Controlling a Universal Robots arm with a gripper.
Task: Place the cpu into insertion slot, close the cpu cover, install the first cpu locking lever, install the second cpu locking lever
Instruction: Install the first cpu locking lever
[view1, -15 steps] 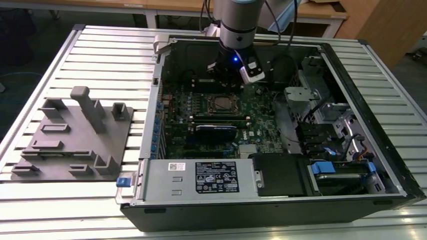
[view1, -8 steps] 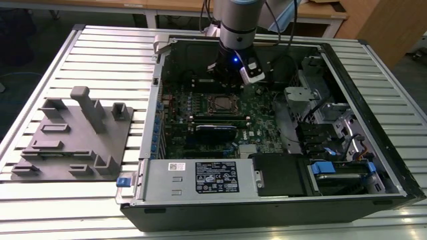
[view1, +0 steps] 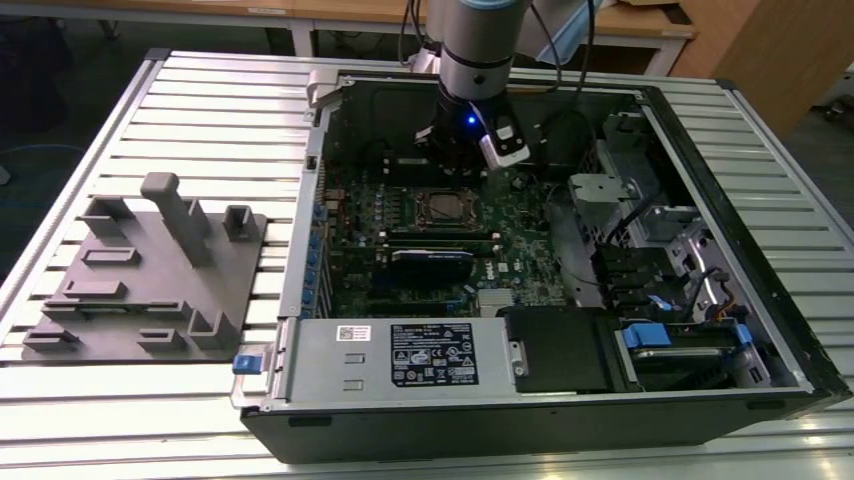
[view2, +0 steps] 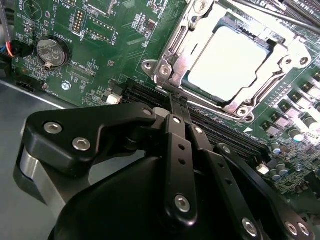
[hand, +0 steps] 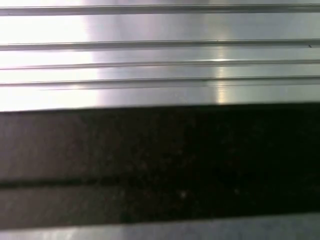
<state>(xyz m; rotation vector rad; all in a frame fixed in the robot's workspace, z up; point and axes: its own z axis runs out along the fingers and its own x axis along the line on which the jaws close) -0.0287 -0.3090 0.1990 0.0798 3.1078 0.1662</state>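
Seated in the insertion slot (view2: 235, 65) at board centre: cpu (view2: 231, 62), cover (view2: 175, 55) down. Gripper (view2: 178, 105) pinched shut, empty, hovering at the socket's 7 o'clock. Likely in hand: lever locking, demanding a precise press.

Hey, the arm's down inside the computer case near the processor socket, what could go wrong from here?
Two risks stand out. The gripper, with its fingers together, sits right at the edge of the cpu cover, above the long black card slots; a small drift could scrape the slots or the green circuit board. The cpu already lies under the cover, so pressing on the frame off-centre might shift it or stress the socket beneath.
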